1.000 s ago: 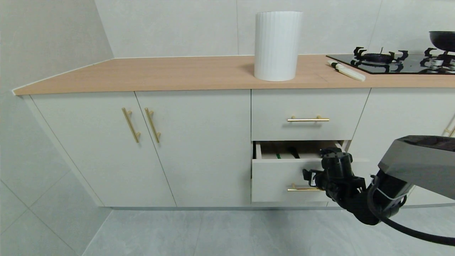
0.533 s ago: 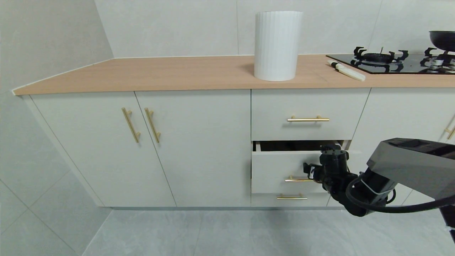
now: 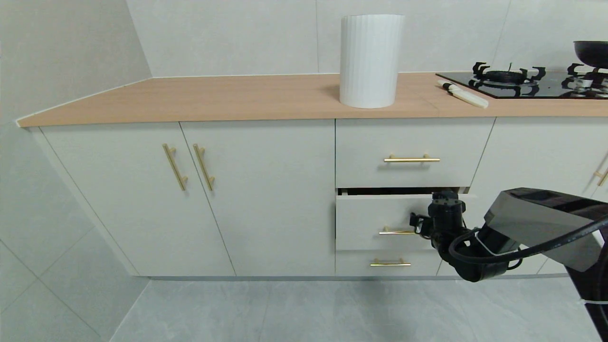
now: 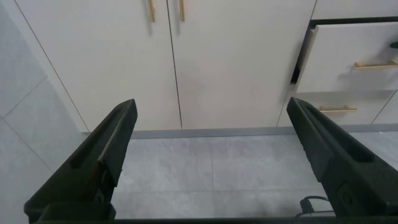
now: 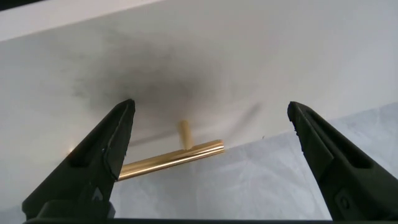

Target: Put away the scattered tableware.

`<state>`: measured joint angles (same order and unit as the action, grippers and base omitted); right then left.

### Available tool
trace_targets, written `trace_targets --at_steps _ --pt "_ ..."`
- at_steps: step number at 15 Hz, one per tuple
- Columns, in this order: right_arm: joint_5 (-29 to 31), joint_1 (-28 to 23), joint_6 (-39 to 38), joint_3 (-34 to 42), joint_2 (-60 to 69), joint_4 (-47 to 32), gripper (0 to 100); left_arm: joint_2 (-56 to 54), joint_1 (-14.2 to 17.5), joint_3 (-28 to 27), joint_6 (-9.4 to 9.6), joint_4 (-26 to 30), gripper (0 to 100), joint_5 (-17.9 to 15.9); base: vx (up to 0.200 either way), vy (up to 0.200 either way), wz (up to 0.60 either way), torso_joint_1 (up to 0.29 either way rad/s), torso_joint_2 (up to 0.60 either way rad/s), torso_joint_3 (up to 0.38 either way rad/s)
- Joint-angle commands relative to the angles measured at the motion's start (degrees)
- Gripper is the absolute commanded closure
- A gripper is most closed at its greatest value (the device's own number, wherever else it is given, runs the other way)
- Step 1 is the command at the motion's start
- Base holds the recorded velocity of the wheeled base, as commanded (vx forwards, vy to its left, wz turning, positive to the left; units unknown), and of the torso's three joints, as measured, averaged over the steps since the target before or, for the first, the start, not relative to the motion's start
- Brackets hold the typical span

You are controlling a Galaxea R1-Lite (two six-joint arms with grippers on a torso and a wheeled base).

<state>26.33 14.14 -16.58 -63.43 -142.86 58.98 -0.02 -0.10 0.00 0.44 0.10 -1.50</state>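
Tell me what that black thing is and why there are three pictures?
That is a robot's arm; its end is the right gripper, two fingers for grabbing. The big picture comes from a camera on its head, the small ones from its wrists. The right gripper is open by the handle of a nearly shut drawer. The left gripper is open too, holding nothing. On the counter are a white jar and a long white utensil.
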Motion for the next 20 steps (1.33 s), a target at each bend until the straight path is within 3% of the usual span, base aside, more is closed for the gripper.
trace_targets --at_steps 1,13,20 --pt "0.4 -0.4 0.1 -1.3 -1.2 0.3 0 0.0 0.0 0.0 0.0 0.0 0 0.0 0.0 0.0 0.0 0.0 0.0 0.0" --pt "1.1 -1.5 2.7 -11.9 -5.1 -0.4 0 0.0 0.0 0.0 0.0 0.0 0 0.0 0.0 0.0 0.0 0.0 0.0 0.0" --pt "1.1 -1.7 3.8 -13.2 -5.8 -0.4 0 0.0 0.0 0.0 0.0 0.0 0 0.0 0.0 0.0 0.0 0.0 0.0 0.0"
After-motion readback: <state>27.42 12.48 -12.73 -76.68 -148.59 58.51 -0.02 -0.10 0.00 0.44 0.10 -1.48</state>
